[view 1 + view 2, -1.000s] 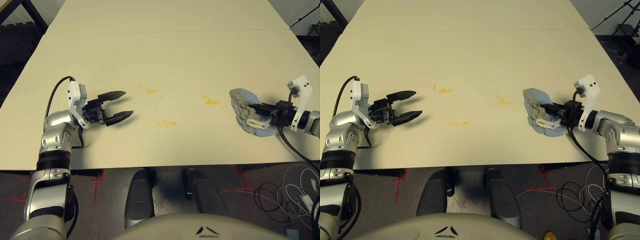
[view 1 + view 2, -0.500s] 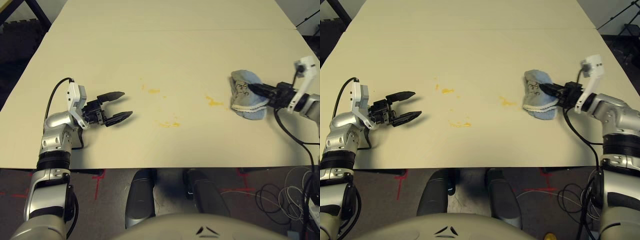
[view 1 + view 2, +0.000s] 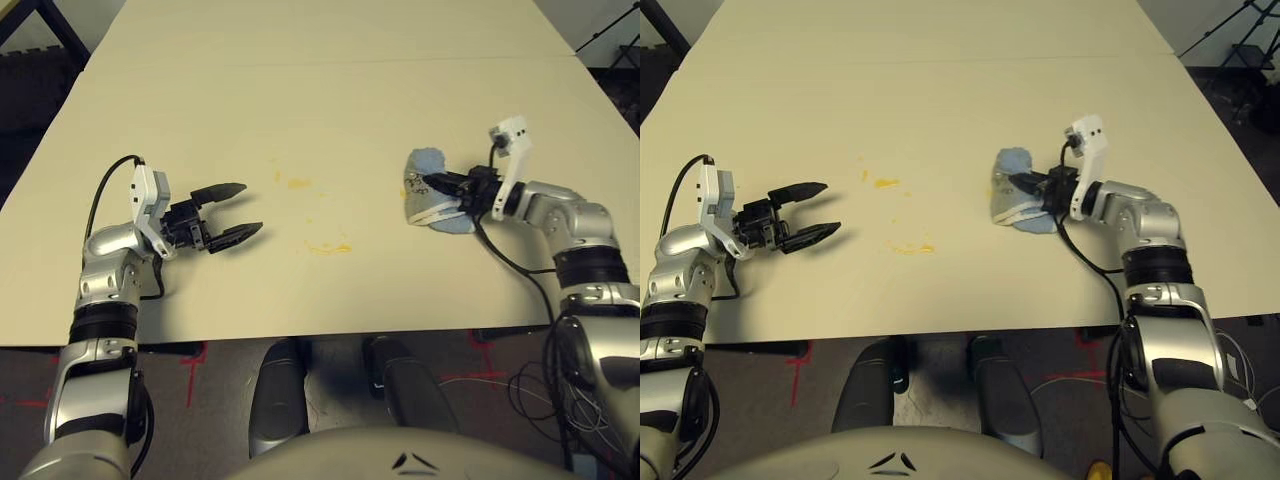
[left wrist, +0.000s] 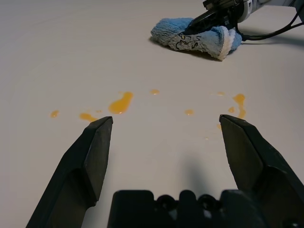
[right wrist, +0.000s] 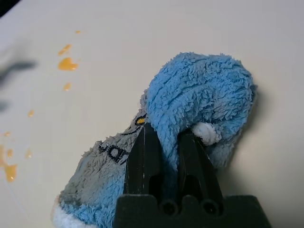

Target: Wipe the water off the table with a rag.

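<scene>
Wiping is the step you have in hand: your right gripper (image 3: pixel 432 186) has its jaws pinched shut on a fold of the rag (image 3: pixel 430 192), and the cloth lies bunched on the tabletop (image 3: pixel 330 110) with its whitish hem on the side toward you. The rag is a soft, fluffy blue cloth with dark markings, crumpled into a lump, not spread flat.

The water (image 3: pixel 330 247) shows as small yellow-orange splotches well to the left of the rag, between it and your left gripper (image 3: pixel 232 211). One streak sits nearer you than the rag; another splotch (image 3: pixel 297 182) lies further from you, about level with the rag's far edge, with tiny specks scattered between them. The rag already covers a third splotch.

Your left gripper hovers with its jaws wide open and empty, on the far side of the splotches from the rag, pointing toward them.

By my reading, some of the job remains. Your next move calls for dragging the rag leftward along the tabletop, keeping it pressed down so the bunched cloth actually meets the thin liquid. Sweep through both other splotches, since one straight pass will likely miss one of them.
</scene>
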Tool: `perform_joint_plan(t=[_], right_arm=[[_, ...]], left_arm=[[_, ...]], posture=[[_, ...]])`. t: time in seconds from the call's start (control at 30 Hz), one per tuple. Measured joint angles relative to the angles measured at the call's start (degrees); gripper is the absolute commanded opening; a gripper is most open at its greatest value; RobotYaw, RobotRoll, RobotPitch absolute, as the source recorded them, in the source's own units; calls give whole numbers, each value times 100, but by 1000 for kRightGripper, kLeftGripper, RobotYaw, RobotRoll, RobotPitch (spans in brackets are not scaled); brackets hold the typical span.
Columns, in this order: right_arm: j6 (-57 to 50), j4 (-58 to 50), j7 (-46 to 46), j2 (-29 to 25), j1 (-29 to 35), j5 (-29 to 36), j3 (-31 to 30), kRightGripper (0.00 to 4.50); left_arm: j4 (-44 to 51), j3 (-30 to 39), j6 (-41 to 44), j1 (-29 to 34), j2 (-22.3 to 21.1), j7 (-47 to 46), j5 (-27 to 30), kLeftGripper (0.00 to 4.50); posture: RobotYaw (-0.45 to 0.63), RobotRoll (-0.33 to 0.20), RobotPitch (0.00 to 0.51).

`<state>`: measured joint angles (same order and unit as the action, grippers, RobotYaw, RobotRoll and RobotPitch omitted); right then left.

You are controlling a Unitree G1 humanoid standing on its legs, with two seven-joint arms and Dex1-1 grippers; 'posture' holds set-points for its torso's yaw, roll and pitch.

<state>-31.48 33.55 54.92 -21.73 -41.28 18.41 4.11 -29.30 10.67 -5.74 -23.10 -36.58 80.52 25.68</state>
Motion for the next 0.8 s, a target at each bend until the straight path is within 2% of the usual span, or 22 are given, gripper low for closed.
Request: perform_joint_plan(t=[0.2,0.37,0.5,0.8], right_arm=[[85,-18,-56,350,-61,-141,-134,114],[87,-19,-35,232,-51,-154,-132,114],[102,69,164,-178,-28,-135,-109,114],[132,577,754,-1692,101,-119,27,114]], left_arm=[[151,9,2,96,-32,-3,0,4500],[195,9,35,115,-37,-9,1,4500],[199,5,36,103,-39,-17,0,4500],[23,3,-67,-104,-51,-15,-13,4500]], posture=[[159,0,199],[153,0,195],[136,0,189],[123,0,178]])
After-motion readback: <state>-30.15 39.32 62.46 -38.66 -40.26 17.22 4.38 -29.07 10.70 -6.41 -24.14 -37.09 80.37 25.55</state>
